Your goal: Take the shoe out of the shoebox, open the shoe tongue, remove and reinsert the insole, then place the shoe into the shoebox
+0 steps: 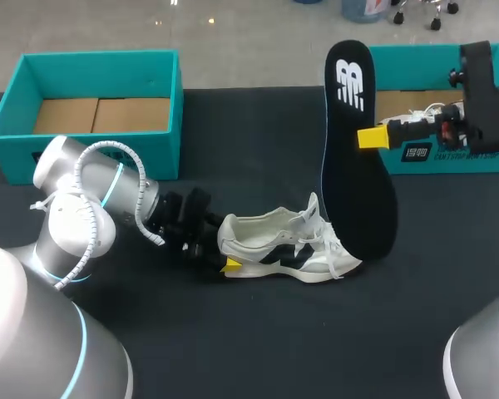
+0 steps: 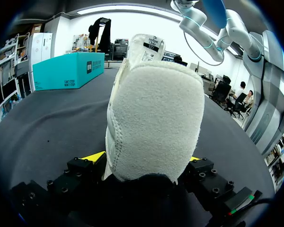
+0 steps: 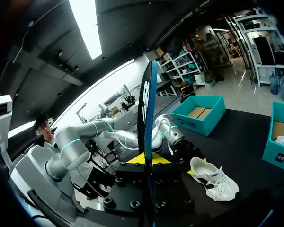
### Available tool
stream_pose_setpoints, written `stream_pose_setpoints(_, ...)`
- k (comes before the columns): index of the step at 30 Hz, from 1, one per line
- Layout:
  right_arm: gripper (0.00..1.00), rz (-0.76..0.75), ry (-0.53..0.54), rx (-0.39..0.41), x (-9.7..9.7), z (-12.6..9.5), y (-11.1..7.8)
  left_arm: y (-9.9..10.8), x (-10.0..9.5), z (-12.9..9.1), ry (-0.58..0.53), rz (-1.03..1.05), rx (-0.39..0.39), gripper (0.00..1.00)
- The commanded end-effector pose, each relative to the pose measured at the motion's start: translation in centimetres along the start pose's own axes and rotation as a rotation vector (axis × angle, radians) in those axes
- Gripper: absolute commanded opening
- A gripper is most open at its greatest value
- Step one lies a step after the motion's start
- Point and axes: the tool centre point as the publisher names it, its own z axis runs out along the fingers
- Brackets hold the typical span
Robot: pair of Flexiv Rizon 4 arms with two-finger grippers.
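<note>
A white shoe [image 1: 284, 246] with black side marks lies on its sole in the middle of the black table, toe to the right. My left gripper [image 1: 223, 251] is shut on its heel; in the left wrist view the heel [image 2: 154, 123] fills the space between the two yellow tips of my left gripper [image 2: 144, 160]. My right gripper [image 1: 371, 137] is shut on a long black insole [image 1: 358, 179], holding it upright by its edge above the table. The insole's lower end hangs just right of the shoe's toe. In the right wrist view the insole [image 3: 146, 123] stands edge-on between the fingers, with the shoe [image 3: 214, 177] beyond it.
An open teal shoebox [image 1: 96, 71] stands at the back left, with bare cardboard inside. A second teal box [image 1: 449, 156] at the back right holds another white shoe [image 1: 428, 112], behind my right gripper. Bare black table lies in front of the shoe.
</note>
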Motion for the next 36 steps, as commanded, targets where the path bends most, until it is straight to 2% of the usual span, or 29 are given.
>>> stream_pose_setpoints(1,0.0,0.001,-0.001,0.001,-0.1,0.2,0.0,0.2,-0.1,0.1,0.0,0.0,-0.001,0.0)
stream_pose_setpoints(12,0.0,0.001,-0.001,0.001,-0.1,0.2,0.0,0.2,-0.1,0.1,0.0,0.0,-0.001,0.0)
stream_pose_setpoints(13,0.0,0.001,-0.001,0.001,-0.1,0.2,0.0,0.0,0.0,-0.1,-0.002,0.009,-0.012,0.04)
stream_pose_setpoints(15,0.0,0.001,-0.001,0.001,-0.1,0.2,0.0,-0.4,0.1,-0.4,-0.002,0.013,-0.033,0.35)
stream_pose_setpoints(16,0.0,0.001,-0.001,0.001,-0.1,0.2,0.0,-0.5,0.2,-0.5,0.005,0.011,-0.053,0.58)
stream_pose_setpoints(17,0.0,0.001,-0.001,0.001,-0.1,0.2,0.0,-0.5,0.2,-0.6,0.01,0.0,-0.081,0.99)
stream_pose_setpoints(19,0.0,0.001,-0.001,0.001,-0.1,0.2,0.0,-0.6,0.3,-0.7,-0.006,-0.007,-0.141,1.0)
stream_pose_setpoints(29,0.0,0.001,-0.001,0.001,-0.1,0.2,0.0,-0.7,0.2,-1.4,0.005,-0.043,-0.261,1.0)
stream_pose_setpoints(33,0.0,0.001,-0.001,0.001,-0.1,0.2,0.0,-0.5,0.2,-1.6,0.003,-0.047,-0.331,1.0)
stream_pose_setpoints(36,0.0,0.001,-0.001,0.001,-0.1,0.2,0.0,-0.3,0.1,-1.7,0.0,-0.054,-0.311,1.0)
